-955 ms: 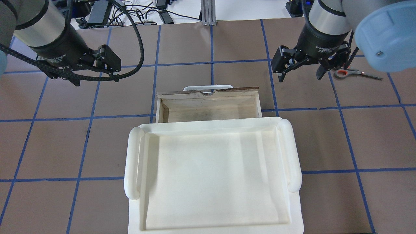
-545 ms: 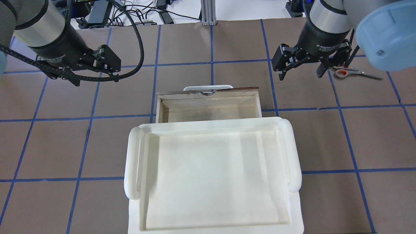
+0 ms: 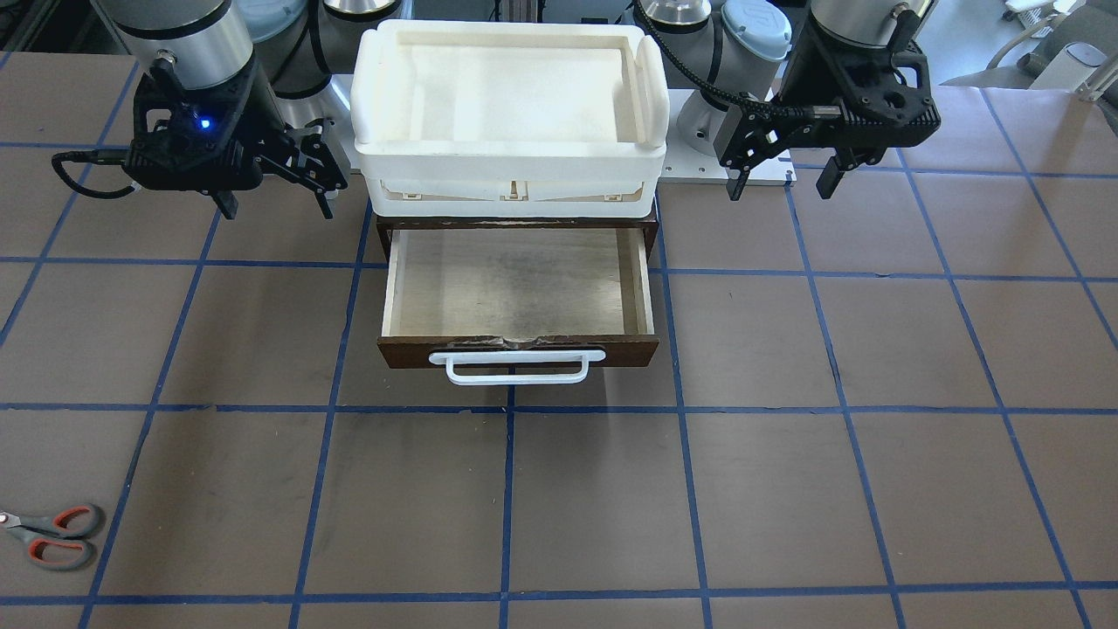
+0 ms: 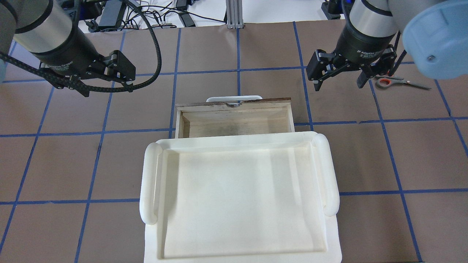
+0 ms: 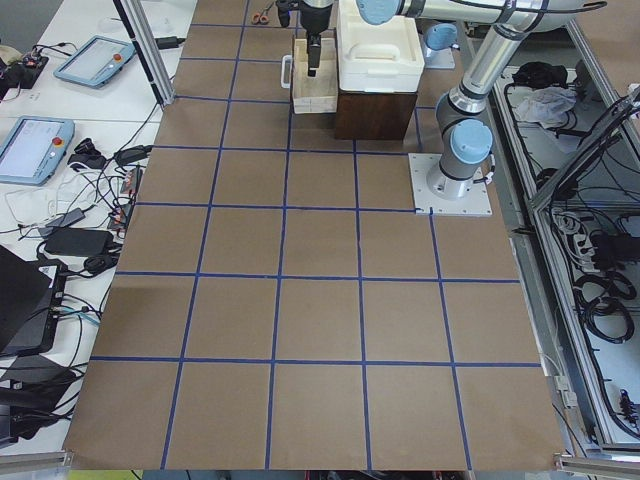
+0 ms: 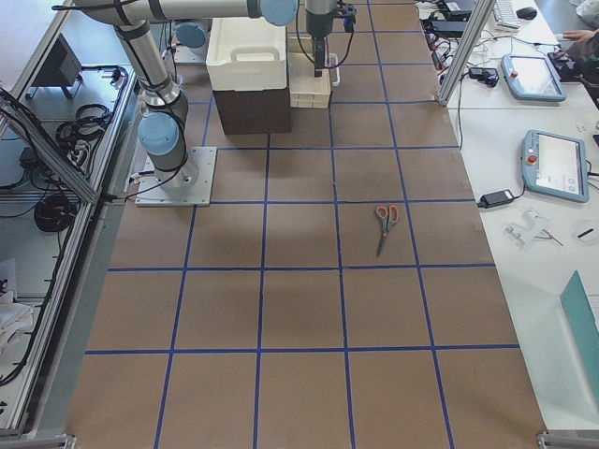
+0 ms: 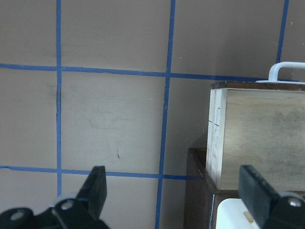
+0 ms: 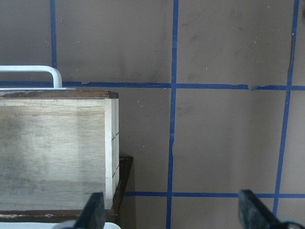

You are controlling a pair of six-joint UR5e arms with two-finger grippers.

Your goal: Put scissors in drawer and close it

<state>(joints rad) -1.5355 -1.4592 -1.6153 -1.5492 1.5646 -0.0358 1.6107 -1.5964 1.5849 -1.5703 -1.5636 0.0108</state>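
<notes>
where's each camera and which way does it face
Front-facing: across the table, facing the robot, steeply down on the open drawer; left gripper at view's right, right gripper left.
Overhead: behind the robot, looking forward and down; both grippers at top corners.
Exterior left: table's end on robot's left, looking along it; grippers far.
Exterior right: opposite end, grippers far, scissors nearer.
Left wrist: down past own fingertips at a drawer corner.
Right wrist: likewise, other corner.
Shared: front-facing and overhead both show scissors.

Overhead and front views face each other across the drawer (image 4: 234, 126).
</notes>
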